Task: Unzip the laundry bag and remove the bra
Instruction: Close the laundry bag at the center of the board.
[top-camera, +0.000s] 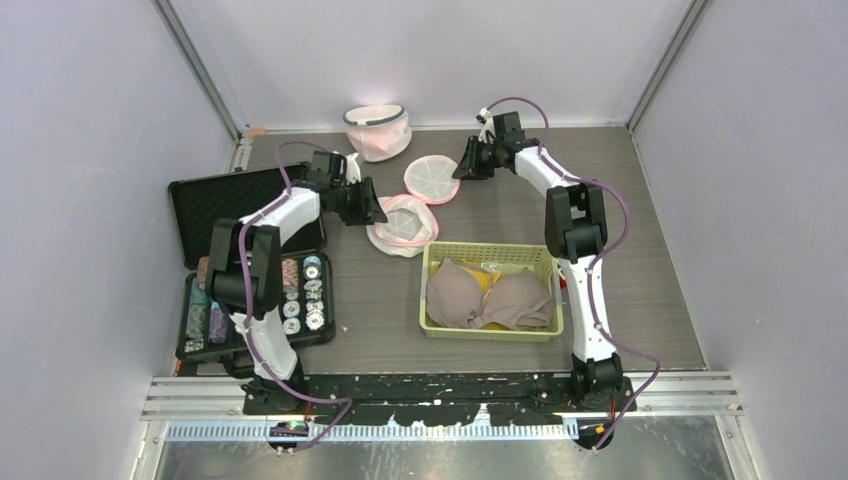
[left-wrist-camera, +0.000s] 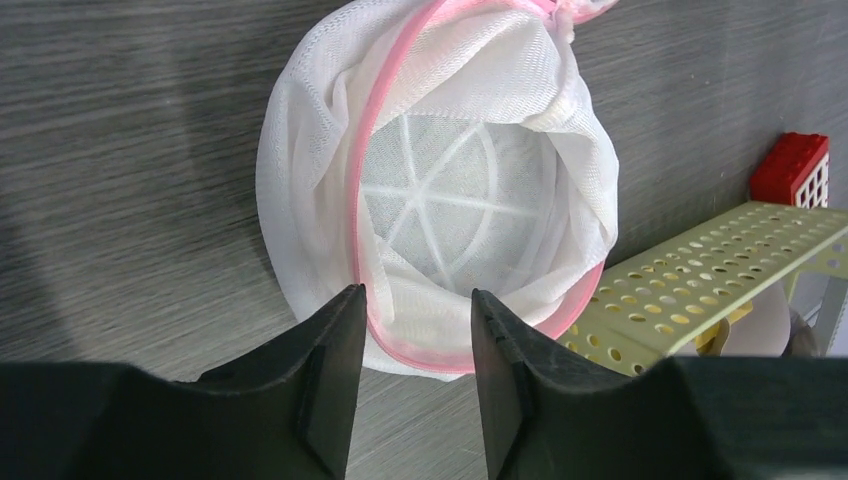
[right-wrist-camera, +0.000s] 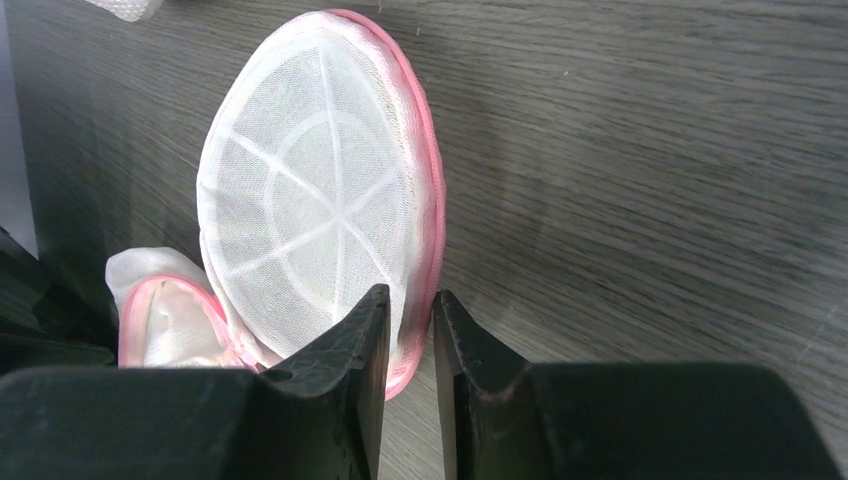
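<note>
The white mesh laundry bag with a pink zipper rim lies unzipped in mid-table. Its cup half (top-camera: 403, 222) gapes and looks empty in the left wrist view (left-wrist-camera: 450, 190). Its flat round lid (top-camera: 432, 178) lies beside it (right-wrist-camera: 310, 200). My left gripper (top-camera: 380, 213) is open, its tips (left-wrist-camera: 415, 295) just short of the cup's near pink rim. My right gripper (top-camera: 459, 172) has its jaws a narrow gap apart (right-wrist-camera: 410, 292) at the lid's pink edge, holding nothing. Taupe bras (top-camera: 490, 298) lie in the green basket (top-camera: 487, 254).
A second mesh bag with grey trim (top-camera: 378, 130) stands at the back wall with something pink inside. An open black case of poker chips (top-camera: 260, 290) sits at the left. The basket's perforated wall (left-wrist-camera: 700, 270) and a red item (left-wrist-camera: 790, 165) lie right of the cup.
</note>
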